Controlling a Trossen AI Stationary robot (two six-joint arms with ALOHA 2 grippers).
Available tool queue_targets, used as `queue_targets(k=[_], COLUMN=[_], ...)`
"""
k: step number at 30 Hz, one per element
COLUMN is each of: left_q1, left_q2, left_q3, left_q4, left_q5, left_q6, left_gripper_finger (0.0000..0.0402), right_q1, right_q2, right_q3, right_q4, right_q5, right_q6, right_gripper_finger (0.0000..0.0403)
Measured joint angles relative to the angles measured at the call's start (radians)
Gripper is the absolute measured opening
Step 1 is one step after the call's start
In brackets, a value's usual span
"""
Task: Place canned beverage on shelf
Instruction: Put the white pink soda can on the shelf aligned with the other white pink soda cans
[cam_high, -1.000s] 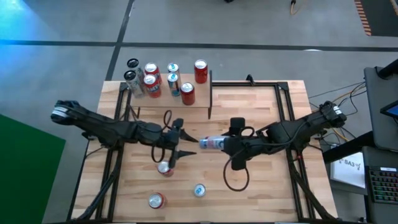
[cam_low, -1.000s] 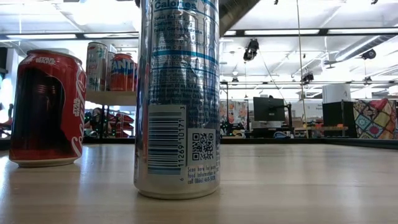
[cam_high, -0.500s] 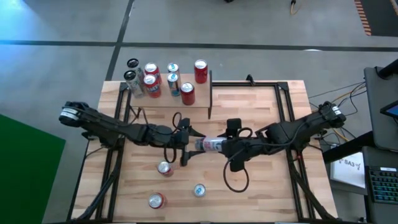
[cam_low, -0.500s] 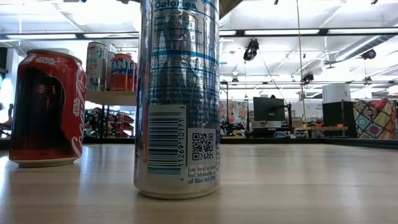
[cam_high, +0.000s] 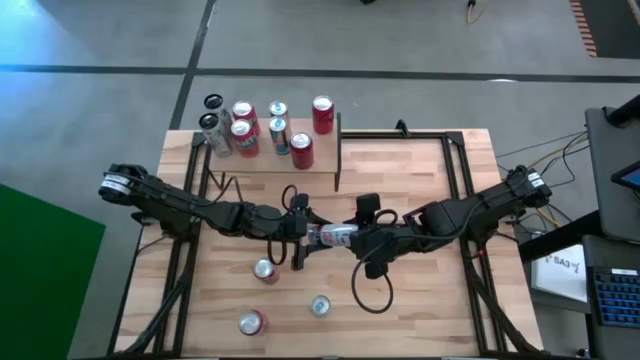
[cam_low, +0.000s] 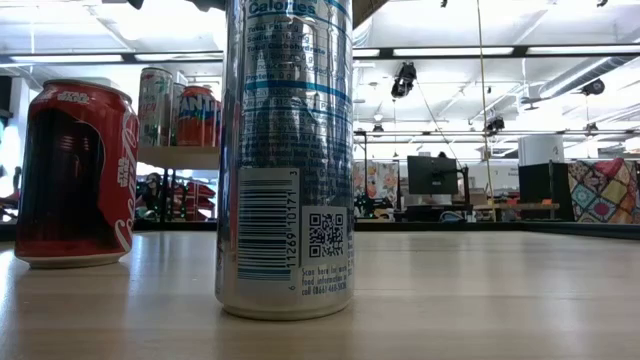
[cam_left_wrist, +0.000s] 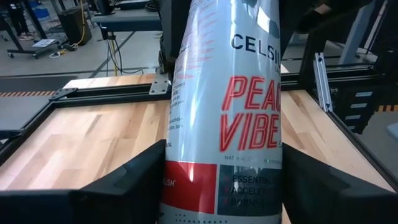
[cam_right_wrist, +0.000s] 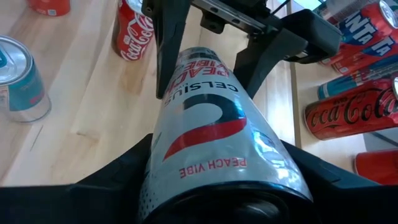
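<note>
Above mid-counter (cam_high: 420, 170), the white Celsius can (cam_high: 331, 235) (lying sideways) is clamped in the right end effector (cam_high: 356, 238); the left end effector's (cam_high: 303, 234) fingers flank its other end.

The Celsius can (cam_left_wrist: 227, 118) was glossy printed metal, white with red lettering, catching bright highlights between matt black plastic fingers (cam_left_wrist: 124, 186). The table (cam_high: 400, 180) beneath it was pale butcher-block wood, smooth and satin, edged by matt black metal rails (cam_left_wrist: 106, 87). Near it on the table, a red cola can (cam_low: 72, 175) shone glossy.
</note>
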Motion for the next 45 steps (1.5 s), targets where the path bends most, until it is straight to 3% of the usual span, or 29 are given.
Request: queue_targets(k=[13,31,38,45], left_q1=[-0.007,-0.032,-0.083,-0.161], left_q2=[-0.003,-0.070,-0.206,-0.356], left_q3=[0.000,-0.134,-0.208,-0.286], left_q4=[0.027,0.275,0.279,0.281], left_q5=[-0.047,-0.096,-0.177,-0.385], left_q6=[-0.023,-0.012,0.037,0.116], left_gripper_finger=[0.0235,0.0235,0.0235,0.0235], right_q1=[-0.001,-0.019,-0.103,-0.189], right_q2=[-0.007,-0.182,-0.257,-0.296], right_q3=[0.000,-0.006,-0.052,-0.218], right_q4=[0.004,0.140,0.298,0.507], right_q5=[0.004,-0.010,-0.118,-0.148], right_q6=[-0.012,-0.087,-0.166,-0.156], right_gripper_finger=[0.0302,0.0308,0.0309,0.0309])
